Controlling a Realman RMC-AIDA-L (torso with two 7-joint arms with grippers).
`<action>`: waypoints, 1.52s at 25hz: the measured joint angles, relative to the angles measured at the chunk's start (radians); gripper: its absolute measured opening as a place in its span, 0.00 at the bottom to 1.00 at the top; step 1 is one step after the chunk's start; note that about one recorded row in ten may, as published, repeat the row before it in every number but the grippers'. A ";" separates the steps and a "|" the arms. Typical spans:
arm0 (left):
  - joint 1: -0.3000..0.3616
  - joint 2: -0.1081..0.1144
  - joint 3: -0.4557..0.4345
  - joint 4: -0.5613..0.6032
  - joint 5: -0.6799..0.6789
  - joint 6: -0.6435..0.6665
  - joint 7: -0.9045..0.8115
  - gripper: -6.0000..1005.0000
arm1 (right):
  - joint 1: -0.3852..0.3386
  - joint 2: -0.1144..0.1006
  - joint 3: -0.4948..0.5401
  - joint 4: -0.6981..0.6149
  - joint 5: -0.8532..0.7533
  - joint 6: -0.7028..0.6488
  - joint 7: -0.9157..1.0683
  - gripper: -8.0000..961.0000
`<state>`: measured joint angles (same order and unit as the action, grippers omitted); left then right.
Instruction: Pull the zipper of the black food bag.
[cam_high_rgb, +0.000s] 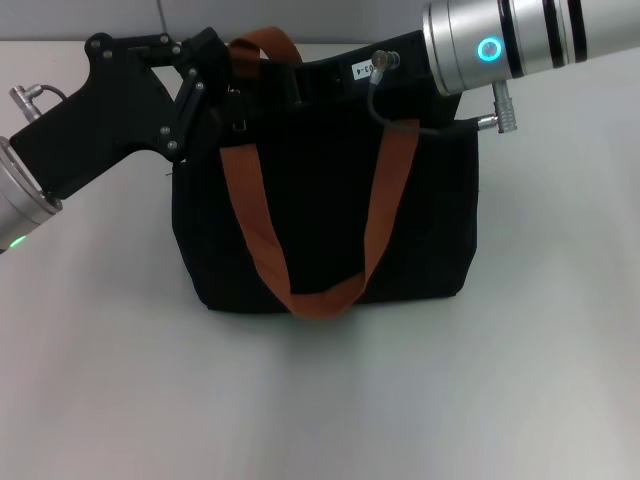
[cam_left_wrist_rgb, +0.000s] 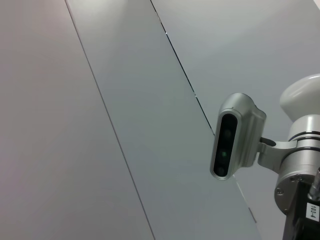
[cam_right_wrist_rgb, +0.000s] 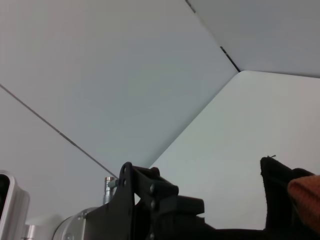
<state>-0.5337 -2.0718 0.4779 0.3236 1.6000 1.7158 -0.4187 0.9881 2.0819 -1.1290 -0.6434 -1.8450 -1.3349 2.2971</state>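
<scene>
On the white counter (cam_high_rgb: 120, 400), both tools reach the black food bag's (cam_high_rgb: 320, 210) top edge; their grip cannot be told.

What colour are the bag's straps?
Rust-orange straps on the black bag; the head view shows them best.

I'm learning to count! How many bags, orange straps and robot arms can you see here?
Black bag: 1
Orange straps: 2
Robot arms: 2, the left gripper at the bag's top left corner and the right gripper over its top edge
Total: 5
</scene>
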 joint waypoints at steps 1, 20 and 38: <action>0.000 0.000 0.000 -0.001 0.000 0.000 0.000 0.06 | 0.001 0.000 0.000 0.000 -0.002 0.005 -0.001 0.11; -0.005 -0.001 -0.014 -0.012 -0.002 -0.005 0.004 0.06 | -0.001 0.000 0.000 -0.003 -0.005 0.002 -0.033 0.01; 0.001 0.001 -0.015 -0.012 -0.017 -0.007 0.000 0.06 | -0.013 -0.002 0.000 -0.006 -0.022 0.017 -0.008 0.01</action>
<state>-0.5323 -2.0711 0.4632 0.3114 1.5833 1.7090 -0.4187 0.9755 2.0801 -1.1291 -0.6495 -1.8673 -1.3175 2.2892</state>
